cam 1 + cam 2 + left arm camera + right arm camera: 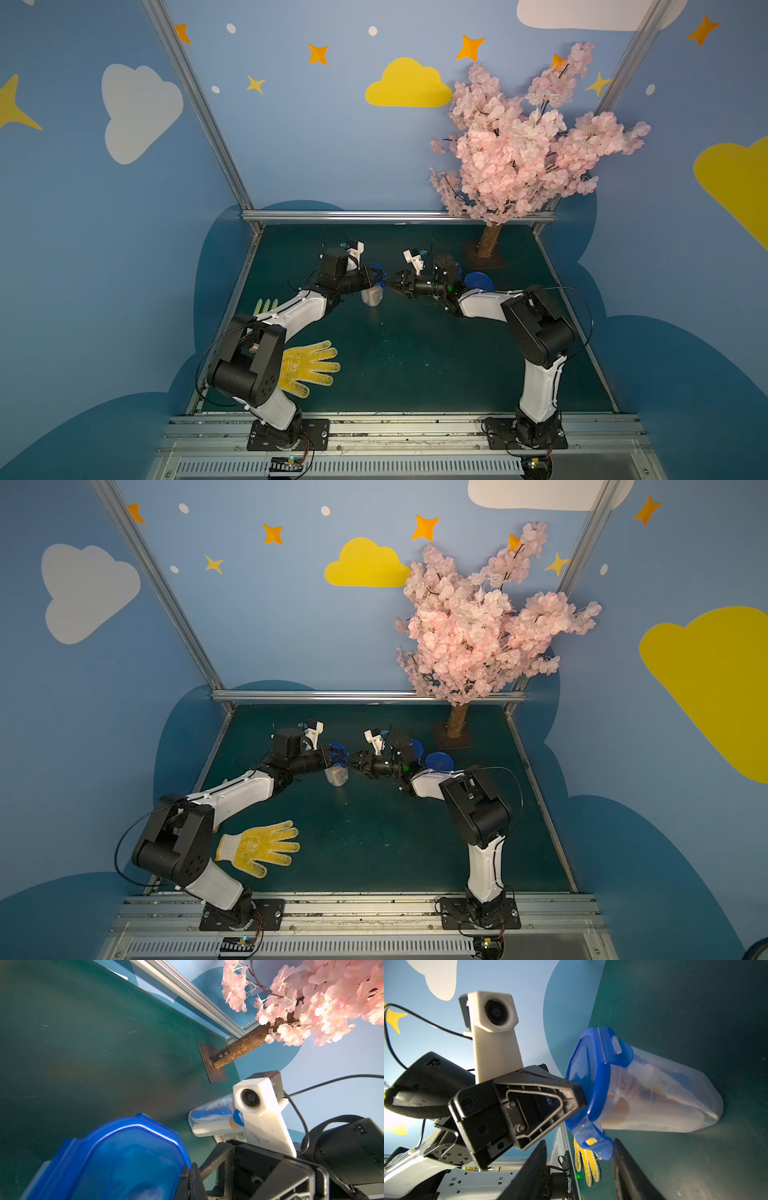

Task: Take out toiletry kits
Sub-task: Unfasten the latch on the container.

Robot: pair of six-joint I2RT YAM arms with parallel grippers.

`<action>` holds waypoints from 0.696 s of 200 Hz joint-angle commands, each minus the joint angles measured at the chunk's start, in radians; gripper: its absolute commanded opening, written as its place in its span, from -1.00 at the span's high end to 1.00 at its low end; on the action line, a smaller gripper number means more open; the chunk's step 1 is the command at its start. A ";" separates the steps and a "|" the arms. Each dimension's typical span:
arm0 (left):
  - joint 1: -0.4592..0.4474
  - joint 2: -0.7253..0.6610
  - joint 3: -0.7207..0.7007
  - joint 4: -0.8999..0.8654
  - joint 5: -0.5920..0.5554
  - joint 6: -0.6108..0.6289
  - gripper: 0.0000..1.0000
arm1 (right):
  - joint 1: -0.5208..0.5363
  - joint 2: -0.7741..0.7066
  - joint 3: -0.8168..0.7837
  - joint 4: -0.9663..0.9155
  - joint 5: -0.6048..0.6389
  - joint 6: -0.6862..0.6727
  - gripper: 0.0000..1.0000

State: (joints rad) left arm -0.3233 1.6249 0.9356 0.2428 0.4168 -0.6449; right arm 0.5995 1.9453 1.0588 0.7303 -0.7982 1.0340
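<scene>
While the fingers of the left gripper (pixel 579 1095) are pressed together, tip against the top of the blue lid (pixel 593 1059), those of the right gripper (pixel 580 1141) stand apart, straddling a lid tab (pixel 593 1144). Under that lid the clear jar (pixel 675 1109) stands on the dark green tabletop (pixel 415 353), with the toiletry kit (pixel 643 1076) inside, dim through the wall. To the right of the right fingers stand two more jars (pixel 199 1118). Nearer the arm bases than the left fingers lies a yellow-dotted work glove (pixel 309 368). Blue walls (pixel 291 145) with clouds and stars, aluminium rails (pixel 374 216) and a pink blossom tree (pixel 532 137) enclose the table.
</scene>
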 commanded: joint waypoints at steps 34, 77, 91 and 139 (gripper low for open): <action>0.009 0.092 -0.095 -0.339 -0.100 0.008 0.96 | 0.017 -0.106 0.001 0.066 -0.044 -0.040 0.01; 0.009 0.082 -0.091 -0.344 -0.098 0.008 0.95 | 0.010 -0.160 0.030 -0.032 -0.039 -0.105 0.01; 0.009 0.075 -0.086 -0.349 -0.098 0.008 0.95 | 0.006 -0.175 0.040 -0.075 -0.038 -0.122 0.01; 0.007 0.028 0.027 -0.430 -0.072 0.043 0.96 | -0.012 -0.235 0.128 -0.421 0.039 -0.306 0.17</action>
State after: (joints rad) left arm -0.3222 1.6138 0.9733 0.1654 0.4103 -0.6430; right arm 0.5964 1.7596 1.1191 0.5404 -0.8112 0.8677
